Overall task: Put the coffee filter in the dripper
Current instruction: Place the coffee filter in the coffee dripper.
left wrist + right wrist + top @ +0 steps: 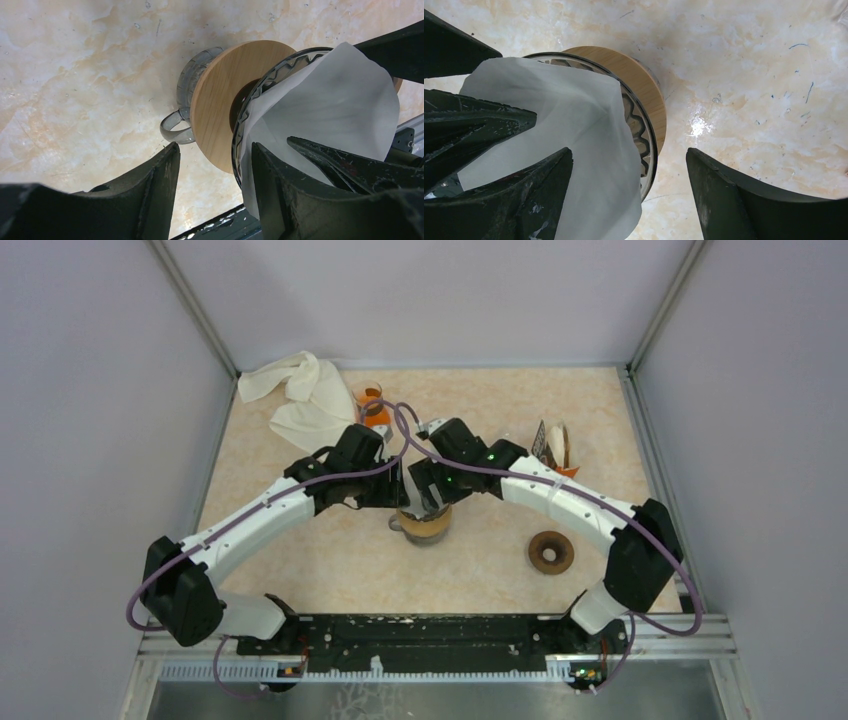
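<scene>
The dripper, a ribbed glass cone with a round wooden collar, sits on a glass mug at mid-table. The white paper coffee filter lies inside the cone, its edge standing above the rim. Both grippers hang over it from opposite sides. My left gripper is partly open, one finger inside the filter and the other outside the collar. My right gripper is open wider, one finger against the paper's inside and the other finger out over the table. Neither is clamped on anything.
A crumpled white cloth and a small orange-tinted glass lie at the back left. A stand of spare filters is at the back right. A brown ring lies to the right of the dripper.
</scene>
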